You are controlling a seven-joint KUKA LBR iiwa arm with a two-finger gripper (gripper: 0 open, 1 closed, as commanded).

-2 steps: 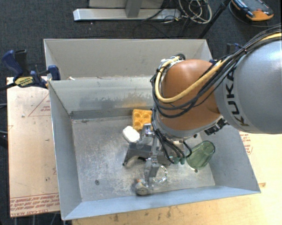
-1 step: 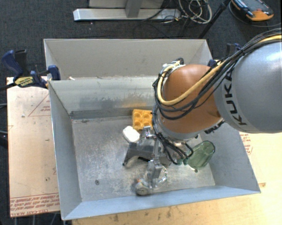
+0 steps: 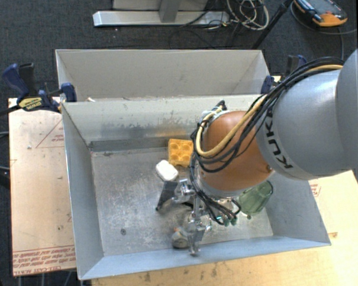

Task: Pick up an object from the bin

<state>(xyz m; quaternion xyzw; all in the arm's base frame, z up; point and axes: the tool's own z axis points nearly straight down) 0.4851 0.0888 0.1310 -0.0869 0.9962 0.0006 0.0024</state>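
"Five loose things in there, by your count?"

"Five that I can see in the grey metal bin (image 3: 110, 190). One yellow block with round holes in its face (image 3: 180, 151) lies near the back wall. One small white rounded piece (image 3: 166, 170) lies just in front of it. One dark angular piece (image 3: 165, 200) is near the middle of the floor. One pale green see-through piece (image 3: 256, 198) is on the right, partly under my arm's orange cover (image 3: 233, 155). One small dull brownish lump (image 3: 180, 239) sits at the front wall. My arm hides part of the floor, so there may be more."

"And where are you?"

"My gripper (image 3: 193, 239) hangs low at the front of the bin, close to the front wall. The brownish lump is just beside my tip, on the side away from my arm. The dark piece is near, a little further back. The white piece and the yellow block are well behind, and the green one is off toward my arm."

"Gripping anything?"

"Whether I am open or closed I cannot tell from this angle, and I see nothing I could call held."

"So which step is this?"

"I judge it the low end of the reach, with the pick itself not yet made. The next move calls for closing on whatever lies under me, most likely the lump, without scraping the sloped front wall. After that comes a straight lift. The lump is small and lies low, so it could slip out. I would make sure something is truly in my grip before rising far."
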